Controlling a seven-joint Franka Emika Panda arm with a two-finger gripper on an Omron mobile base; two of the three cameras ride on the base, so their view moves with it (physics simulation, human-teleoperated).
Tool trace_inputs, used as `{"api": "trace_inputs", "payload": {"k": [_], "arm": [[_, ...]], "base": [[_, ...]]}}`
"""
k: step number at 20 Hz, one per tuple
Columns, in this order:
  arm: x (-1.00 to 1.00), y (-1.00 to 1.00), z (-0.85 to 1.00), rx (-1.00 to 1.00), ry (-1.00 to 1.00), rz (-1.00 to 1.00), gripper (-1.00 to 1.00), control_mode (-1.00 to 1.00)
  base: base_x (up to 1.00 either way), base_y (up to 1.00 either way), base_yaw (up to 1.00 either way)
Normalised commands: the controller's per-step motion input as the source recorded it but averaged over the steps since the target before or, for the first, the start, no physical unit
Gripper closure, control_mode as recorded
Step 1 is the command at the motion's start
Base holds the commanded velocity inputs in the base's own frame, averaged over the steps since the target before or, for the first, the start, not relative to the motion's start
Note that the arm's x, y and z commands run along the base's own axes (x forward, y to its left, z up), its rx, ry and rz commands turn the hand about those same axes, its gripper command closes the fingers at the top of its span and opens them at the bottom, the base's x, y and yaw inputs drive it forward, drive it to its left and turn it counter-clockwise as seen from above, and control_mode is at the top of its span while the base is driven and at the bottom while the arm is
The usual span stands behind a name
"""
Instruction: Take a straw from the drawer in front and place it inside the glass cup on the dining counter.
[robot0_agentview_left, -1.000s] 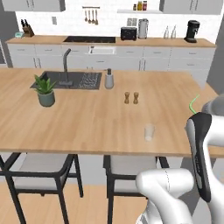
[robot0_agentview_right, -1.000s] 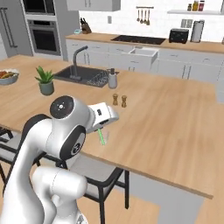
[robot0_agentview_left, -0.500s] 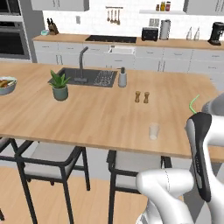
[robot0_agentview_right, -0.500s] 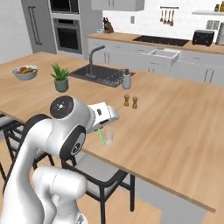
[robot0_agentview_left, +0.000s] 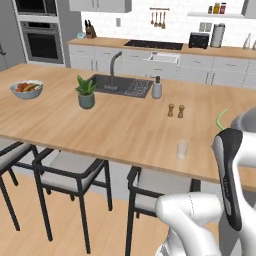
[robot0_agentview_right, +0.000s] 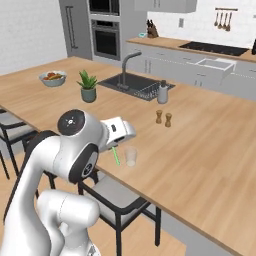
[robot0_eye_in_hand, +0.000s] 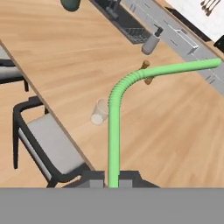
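The left base view looks forward and down from behind the arm across the long light wooden island counter (robot0_agentview_left: 100, 125), with the far white-tiled wall beyond. The right base view faces the same counter (robot0_agentview_right: 200, 160) from the other side, sharing the small clear glass tumbler (robot0_agentview_left: 183, 149) (robot0_agentview_right: 131, 156). The hand view looks steeply down along the bent bright green straw (robot0_eye_in_hand: 114, 131), nearer that tumbler (robot0_eye_in_hand: 100, 112).

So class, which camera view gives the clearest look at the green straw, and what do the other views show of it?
The hand view: the straw rises from the shut gripper, its full length and bend visible. The left base view shows just its curved top beside the arm. The right base view shows a short piece below the hand, near the glass cup.
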Motion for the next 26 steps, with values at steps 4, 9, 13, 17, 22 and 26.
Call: {"api": "trace_inputs", "payload": {"k": [4, 9, 13, 17, 22, 26], "arm": [[0.00, 0.00, 0.00, 0.00, 0.00, 0.00, 1.00, 1.00], [0.22, -0.04, 0.29, 0.03, -0.14, 0.12, 1.00, -1.00], [0.21, 0.00, 0.41, 0.10, -0.14, 0.20, 1.00, -1.00], [0.22, 0.00, 0.17, 0.15, -0.05, 0.18, 1.00, -1.00], [0.34, 0.00, 0.00, 0.14, 0.00, 0.17, 1.00, -1.00], [0.30, 0.04, -0.01, 0.11, 0.00, 0.19, 1.00, -1.00]], "base": [[0.15, -0.23, 0.08], [0.00, 0.00, 0.00], [0.00, 0.00, 0.00], [0.00, 0.00, 0.00], [0.00, 0.00, 0.00], [0.00, 0.00, 0.00]]}}
